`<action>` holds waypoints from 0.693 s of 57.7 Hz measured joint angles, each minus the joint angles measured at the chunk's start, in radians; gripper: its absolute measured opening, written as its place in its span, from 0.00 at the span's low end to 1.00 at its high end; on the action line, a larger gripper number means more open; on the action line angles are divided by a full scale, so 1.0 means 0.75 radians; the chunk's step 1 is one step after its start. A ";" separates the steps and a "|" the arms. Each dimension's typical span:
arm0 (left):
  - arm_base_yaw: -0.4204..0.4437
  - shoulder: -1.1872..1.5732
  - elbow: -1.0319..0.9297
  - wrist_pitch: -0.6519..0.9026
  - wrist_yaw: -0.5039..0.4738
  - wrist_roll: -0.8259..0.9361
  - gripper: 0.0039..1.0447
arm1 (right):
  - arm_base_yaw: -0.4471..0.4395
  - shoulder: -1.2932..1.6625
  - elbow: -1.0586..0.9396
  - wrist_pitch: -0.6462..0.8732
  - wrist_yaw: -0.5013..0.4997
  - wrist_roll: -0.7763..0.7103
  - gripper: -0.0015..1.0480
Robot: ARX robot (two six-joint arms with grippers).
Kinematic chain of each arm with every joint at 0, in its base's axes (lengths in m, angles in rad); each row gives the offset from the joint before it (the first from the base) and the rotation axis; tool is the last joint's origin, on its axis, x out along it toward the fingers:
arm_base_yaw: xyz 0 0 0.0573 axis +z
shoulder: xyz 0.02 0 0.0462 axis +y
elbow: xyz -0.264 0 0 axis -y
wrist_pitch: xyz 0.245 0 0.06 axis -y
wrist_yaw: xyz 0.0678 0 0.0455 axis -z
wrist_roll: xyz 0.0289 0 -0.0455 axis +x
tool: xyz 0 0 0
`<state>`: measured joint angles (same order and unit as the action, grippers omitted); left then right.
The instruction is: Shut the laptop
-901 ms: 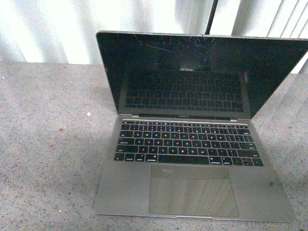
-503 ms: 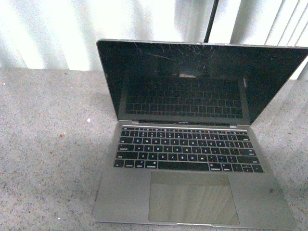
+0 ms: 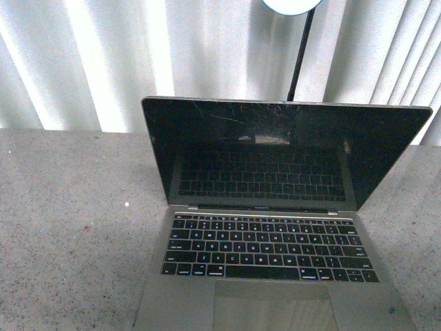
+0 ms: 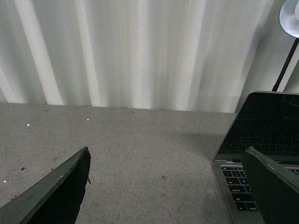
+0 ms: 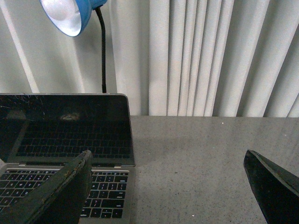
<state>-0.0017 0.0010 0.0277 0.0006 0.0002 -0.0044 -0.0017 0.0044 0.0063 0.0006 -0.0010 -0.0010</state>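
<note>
You are getting ready to shut the laptop.
It is sitting open towards the near edge of the desk, its lid standing up. Your left pincer and right pincer are both gaping wide, holding nothing, one each side, free to push the lid.

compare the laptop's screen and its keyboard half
The screen stands upright, leaning slightly forward; the keyboard half lies flat on the table. The screen is glossy black and scratched; the keyboard half is matte grey with black keys. Both are about equally wide.
</note>
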 joint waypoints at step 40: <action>-0.486 1.922 0.929 0.908 -0.072 0.116 0.94 | -0.159 1.681 0.710 0.733 -0.667 -0.635 0.93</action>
<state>-0.3664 1.4425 0.7242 0.6819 -0.0540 0.0826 -0.1211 1.2648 0.5385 0.5507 -0.5011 -0.4770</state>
